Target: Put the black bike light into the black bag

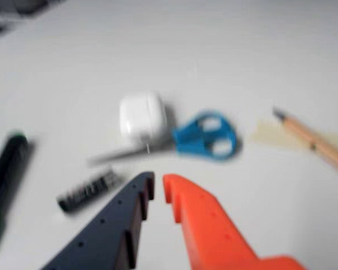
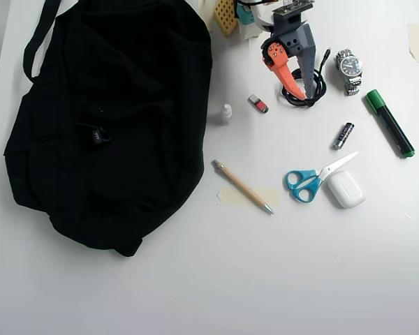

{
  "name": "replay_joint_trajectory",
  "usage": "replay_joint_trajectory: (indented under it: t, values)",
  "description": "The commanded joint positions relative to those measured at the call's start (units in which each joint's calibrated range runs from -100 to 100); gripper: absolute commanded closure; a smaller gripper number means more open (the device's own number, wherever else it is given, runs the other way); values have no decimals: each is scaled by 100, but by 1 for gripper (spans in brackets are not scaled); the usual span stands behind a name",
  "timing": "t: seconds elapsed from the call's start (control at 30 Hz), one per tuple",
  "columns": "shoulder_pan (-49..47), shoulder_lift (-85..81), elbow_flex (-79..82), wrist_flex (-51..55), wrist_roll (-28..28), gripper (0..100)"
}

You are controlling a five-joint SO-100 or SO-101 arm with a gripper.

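Observation:
The black bag [image 2: 119,118] lies floppy over the left half of the table in the overhead view, its strap running off the top left. The black bike light shows on the bag in the overhead view. My gripper [image 2: 304,95] hangs at the top centre-right over a coiled black cable [image 2: 320,84], well right of the bag. In the blurred wrist view its dark blue and orange fingers meet at the gripper [image 1: 159,183] tips with only a sliver between them, and they hold nothing.
On the table right of the bag lie a pencil [image 2: 241,186], blue scissors [image 2: 307,181], a white case [image 2: 345,189], a battery [image 2: 343,135], a green marker [image 2: 390,123], a watch [image 2: 349,68], a red-grey USB stick [image 2: 258,104] and a small white bottle [image 2: 225,112].

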Motion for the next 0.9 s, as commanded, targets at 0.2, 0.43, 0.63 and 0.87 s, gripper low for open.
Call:
replay_joint_trajectory:
  t: [0.2,0.43,0.63,0.87]
  values:
    - [1588,31,101,2110,19,98]
    - [1797,-35,101,3505,45,98]
    - [2081,31,101,3953,50,98]
    - [2104,-60,101,3962,40,98]
